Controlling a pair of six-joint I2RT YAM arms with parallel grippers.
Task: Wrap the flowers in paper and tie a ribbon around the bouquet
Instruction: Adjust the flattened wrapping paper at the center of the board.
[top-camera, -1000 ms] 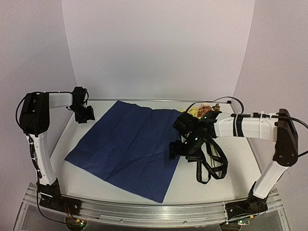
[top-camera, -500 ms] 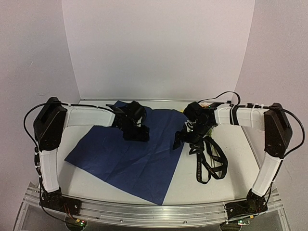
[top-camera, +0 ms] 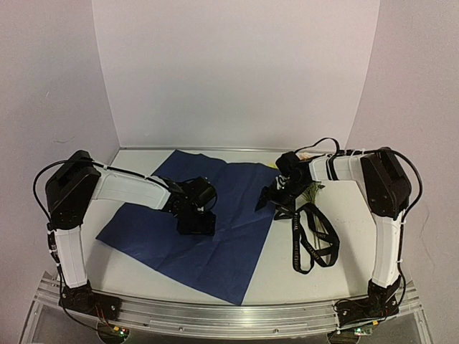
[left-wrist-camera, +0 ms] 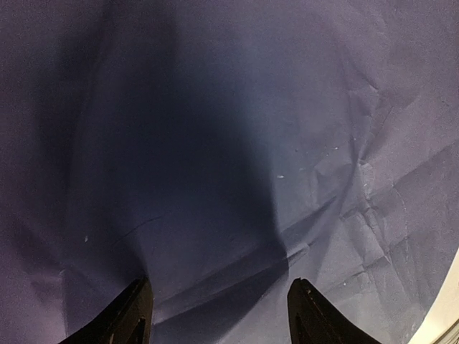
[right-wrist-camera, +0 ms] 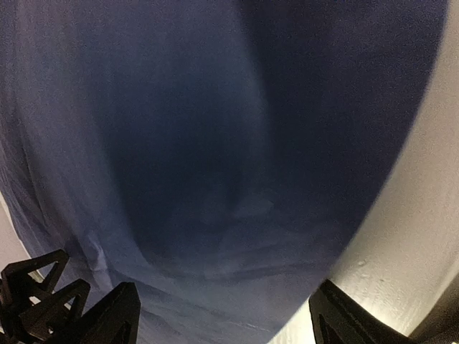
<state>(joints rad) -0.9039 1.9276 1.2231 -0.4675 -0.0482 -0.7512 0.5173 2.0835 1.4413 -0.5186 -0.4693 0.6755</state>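
Note:
The paper point(top-camera: 222, 236) lies flat on the table with its dark navy face up. My left gripper point(top-camera: 195, 223) hovers low over its middle, open. In the left wrist view the creased paper point(left-wrist-camera: 229, 143) fills the frame, and nothing is between the spread jaws of the left gripper point(left-wrist-camera: 219, 315). My right gripper point(top-camera: 276, 203) hangs open at the sheet's right edge. Its wrist view shows the right gripper point(right-wrist-camera: 229, 319) over the paper point(right-wrist-camera: 215, 143) edge with nothing held. The black ribbon point(top-camera: 313, 244) lies looped just right of the sheet. Of the flowers, only thin green stems point(top-camera: 313, 189) and bits of yellow and pink bloom show behind the right arm.
White table point(top-camera: 337, 272) runs to white walls at the back and sides. The bare table point(right-wrist-camera: 416, 236) shows right of the paper's edge in the right wrist view. A metal rail point(top-camera: 215, 315) lines the near edge.
My left arm has swung from the far left corner to low over the paper's middle. My right gripper has moved a little toward the back along the sheet's right edge.

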